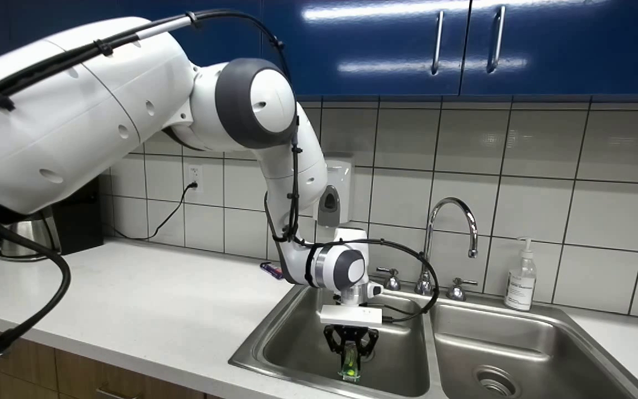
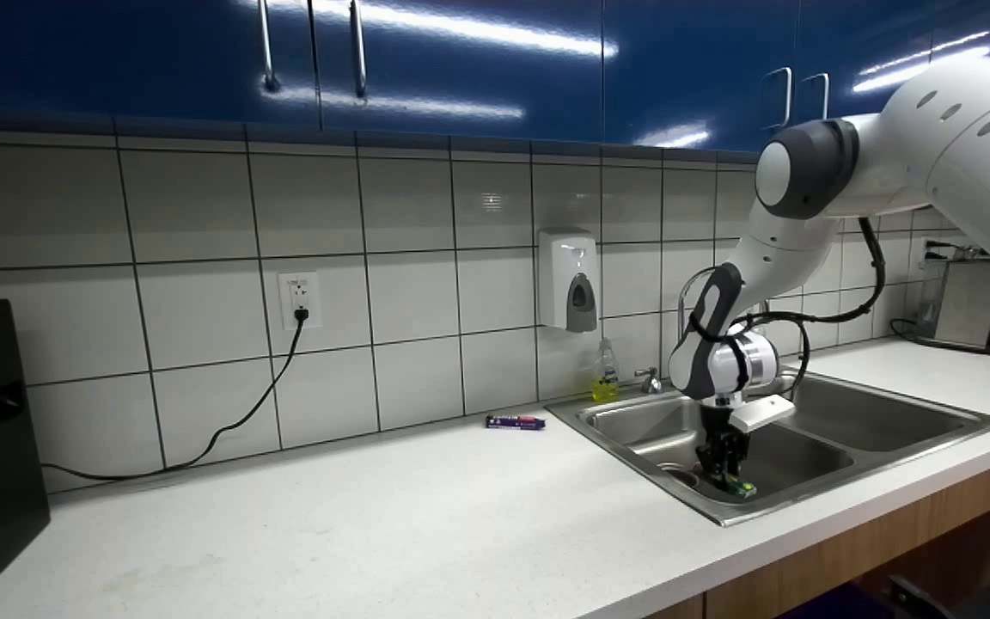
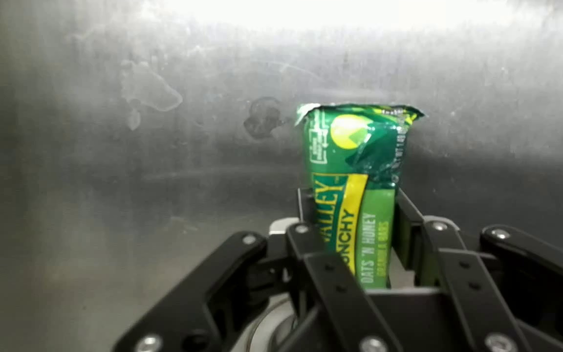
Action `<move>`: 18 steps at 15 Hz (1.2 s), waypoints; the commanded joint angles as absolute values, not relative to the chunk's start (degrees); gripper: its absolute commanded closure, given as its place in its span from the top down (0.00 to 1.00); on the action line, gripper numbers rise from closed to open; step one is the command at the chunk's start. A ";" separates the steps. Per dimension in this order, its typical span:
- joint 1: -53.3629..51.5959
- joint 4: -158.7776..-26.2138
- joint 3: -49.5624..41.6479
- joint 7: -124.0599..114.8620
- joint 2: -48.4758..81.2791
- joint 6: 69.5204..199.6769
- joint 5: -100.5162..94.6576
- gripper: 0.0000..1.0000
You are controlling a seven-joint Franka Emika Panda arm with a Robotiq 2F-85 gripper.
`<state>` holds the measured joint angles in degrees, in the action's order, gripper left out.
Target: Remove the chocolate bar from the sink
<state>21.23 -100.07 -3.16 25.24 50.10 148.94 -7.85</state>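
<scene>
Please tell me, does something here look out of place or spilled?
The green-wrapped granola bar is down in the sink, an odd place for food. The sink also has pale blotches; whether from a spill, I cannot tell.

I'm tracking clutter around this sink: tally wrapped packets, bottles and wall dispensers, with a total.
Wrapped packets: 2, a small green rectangular packet and a thin purple packet
Bottles: 2, a white-labelled clear pump bottle and a clear bottle of yellow liquid
Wall dispensers: 1, a white-and-grey boxy dispenser
Total: 5
</scene>
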 commanded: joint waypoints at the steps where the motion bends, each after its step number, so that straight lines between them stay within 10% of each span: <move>1: 19.56 -106.74 -4.18 23.19 41.40 148.77 -8.00 0.14; 18: 8.15 -127.56 -4.26 19.65 19.25 148.69 -11.00 0.14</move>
<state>10.46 -123.57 -4.55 21.22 23.26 148.96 -8.67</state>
